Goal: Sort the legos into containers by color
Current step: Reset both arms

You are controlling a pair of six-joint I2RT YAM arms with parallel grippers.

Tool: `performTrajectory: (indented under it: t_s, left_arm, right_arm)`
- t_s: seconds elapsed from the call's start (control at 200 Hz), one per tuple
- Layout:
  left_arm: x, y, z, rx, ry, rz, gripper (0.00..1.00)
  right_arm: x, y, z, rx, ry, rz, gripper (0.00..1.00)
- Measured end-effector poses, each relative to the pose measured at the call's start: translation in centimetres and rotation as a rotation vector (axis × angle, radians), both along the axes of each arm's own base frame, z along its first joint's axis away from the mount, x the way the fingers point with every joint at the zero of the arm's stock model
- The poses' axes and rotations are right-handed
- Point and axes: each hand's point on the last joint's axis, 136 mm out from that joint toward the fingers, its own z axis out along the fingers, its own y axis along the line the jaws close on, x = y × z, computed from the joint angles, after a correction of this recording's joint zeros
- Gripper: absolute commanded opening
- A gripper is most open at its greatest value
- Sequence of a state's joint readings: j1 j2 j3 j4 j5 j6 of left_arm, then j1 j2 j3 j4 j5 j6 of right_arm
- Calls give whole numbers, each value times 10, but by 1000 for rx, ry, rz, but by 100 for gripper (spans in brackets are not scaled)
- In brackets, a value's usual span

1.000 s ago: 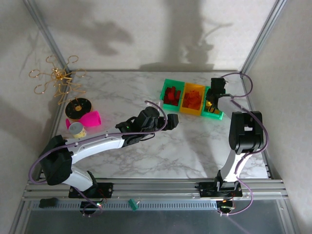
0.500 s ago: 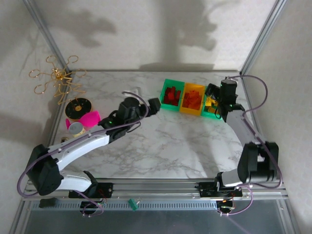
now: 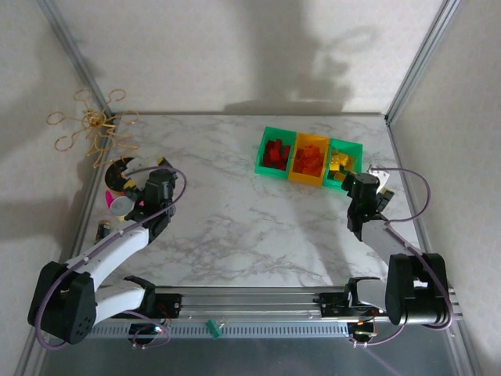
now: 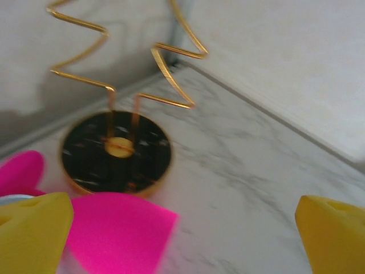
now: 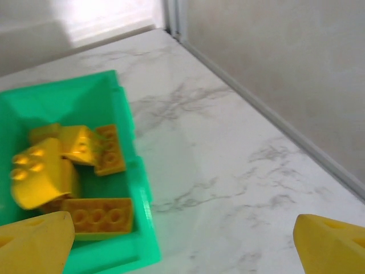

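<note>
The sorting looks finished, or very nearly so. In the overhead view the three joined containers stand in a row at the far right of the marble table (image 3: 235, 235), each holding one colour. The left green bin (image 3: 261, 159) holds the red bricks (image 3: 275, 153), the middle orange bin (image 3: 304, 179) holds the orange bricks (image 3: 311, 160), and the right green bin (image 5: 85, 91) holds the yellow bricks (image 5: 40, 177). The right wrist view shows these as a small heap of flat and curved pieces lying inside the walls, with none over the rim.

The right gripper (image 5: 182, 245) hangs just beside that yellow bin, on its near right side. Its pincer is released, with the yellow fingertips (image 5: 34, 240) spread wide and nothing between them.

The left gripper (image 4: 182, 234) is well apart from the bins, at the left edge of the table. It is also released and empty. Its jaws stand wide over the pink cup (image 4: 114, 228), with the black-and-gold spool (image 4: 116, 151) just beyond and a gold wire ornament (image 4: 165, 63) behind that.

I can pick out no loose brick on the marble from above, though the arms and the clutter at the left hide some patches. What seems left, in my judgement, is only a check of those hidden spots and of stray colours within each bin, which are too small to tell from above
</note>
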State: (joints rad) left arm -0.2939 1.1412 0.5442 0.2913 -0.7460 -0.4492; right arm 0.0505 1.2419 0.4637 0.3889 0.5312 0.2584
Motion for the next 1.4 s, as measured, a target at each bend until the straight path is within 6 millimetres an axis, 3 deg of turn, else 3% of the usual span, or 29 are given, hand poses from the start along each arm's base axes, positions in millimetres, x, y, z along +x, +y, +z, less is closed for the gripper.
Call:
performTrajectory:
  t_s: [0.13,0.275,0.421,0.551,0.706,0.871,1.397]
  left_arm:
    - [-9,26,-29,84,33,54,100]
    - [-4,21,-54,146,55,-20,100]
    - [11,6,-60,195,28,-137,100]
    - [10,-3,-77,220,36,-228,100]
    - [15,-8,-67,218,-26,-290,100]
    - [19,-9,-73,201,-43,-367,99]
    - [28,-14,-72,168,-61,-436,99]
  right_arm:
    - [1,-11,-13,-6,-40,-1,98]
    - [4,-11,-21,12,-95,65,99]
    - [6,9,-22,31,-180,204,99]
    - [6,36,-25,8,-204,338,99]
    - [8,72,-30,-45,-209,477,99]
    - [14,61,-22,-51,-229,455,99]
    - [15,62,-20,-53,-235,461,99]
